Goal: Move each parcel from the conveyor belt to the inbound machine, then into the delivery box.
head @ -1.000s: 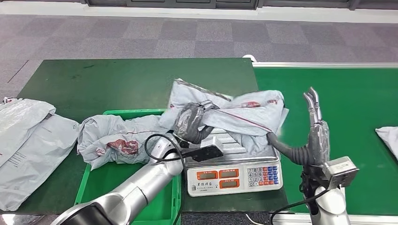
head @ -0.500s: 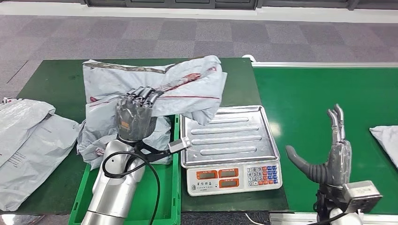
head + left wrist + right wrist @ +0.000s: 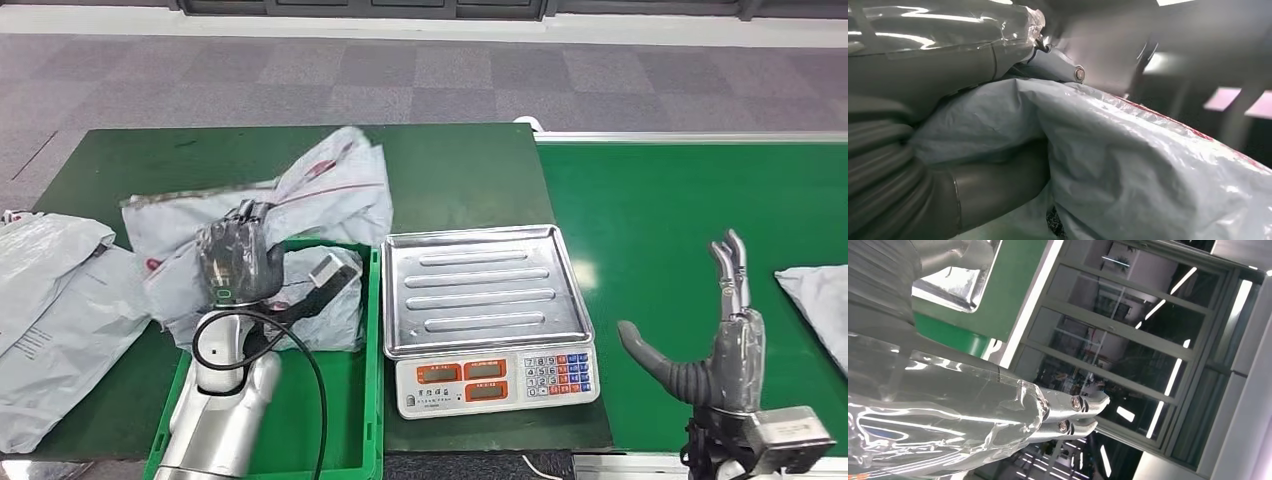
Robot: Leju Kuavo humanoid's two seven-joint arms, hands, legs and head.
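My left hand (image 3: 237, 262) grips a crumpled grey parcel with red print (image 3: 320, 190) and holds it over the back of the green delivery box (image 3: 374, 400). The left wrist view shows the thumb and fingers (image 3: 998, 185) wrapped around the grey plastic of this parcel (image 3: 1148, 170). Another grey parcel (image 3: 335, 315) lies in the box beneath it. The scale (image 3: 480, 290) beside the box has a bare steel tray. My right hand (image 3: 728, 345) stands upright and open over the near edge of the conveyor belt (image 3: 680, 200), its fingers (image 3: 973, 410) holding nothing. A further parcel (image 3: 818, 300) lies on the belt at the right edge.
Several flat grey parcels (image 3: 55, 310) lie on the dark green table (image 3: 200, 160) left of the box. The scale's display and keypad (image 3: 500, 372) face me. A black cable (image 3: 320, 400) loops from my left wrist over the box. Carpeted floor lies beyond the table.
My left hand has carried the parcel off the scale tray, leftward, to above the green box. My right hand has drawn back low over the belt.
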